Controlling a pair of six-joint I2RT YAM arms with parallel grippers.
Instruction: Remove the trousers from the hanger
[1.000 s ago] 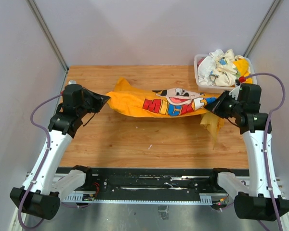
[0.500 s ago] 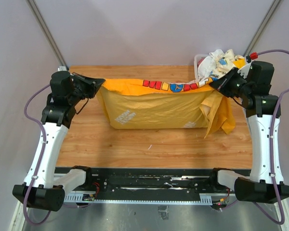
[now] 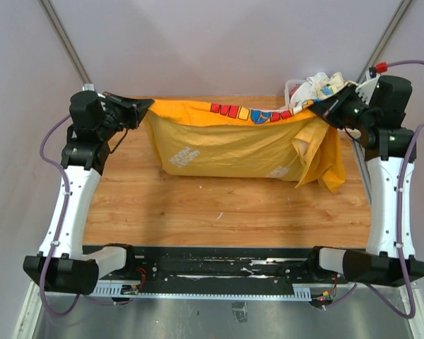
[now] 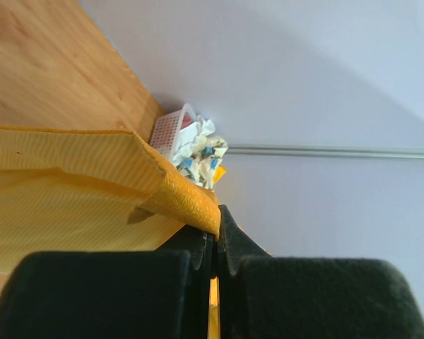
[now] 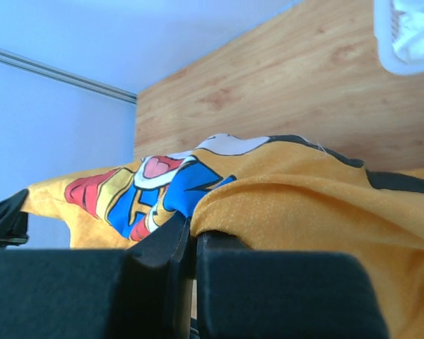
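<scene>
An orange garment with a red, blue and yellow cartoon print (image 3: 233,141) hangs stretched between my two grippers above the wooden table (image 3: 219,205). My left gripper (image 3: 147,107) is shut on its left top corner, seen in the left wrist view (image 4: 213,224) with orange fabric (image 4: 92,183) pinched between the pads. My right gripper (image 3: 316,108) is shut on the right top corner; the right wrist view (image 5: 192,236) shows orange printed cloth (image 5: 290,198) over the fingers. No hanger shows in any view.
A white basket (image 3: 294,90) of crumpled cloths stands at the back right corner of the table, just behind the right gripper; it also shows in the left wrist view (image 4: 171,131). Grey walls enclose the table on three sides.
Both grippers have risen and moved apart, lifting the orange garment higher. It went from being stretched in a narrow band to hanging spread out between them.
</scene>
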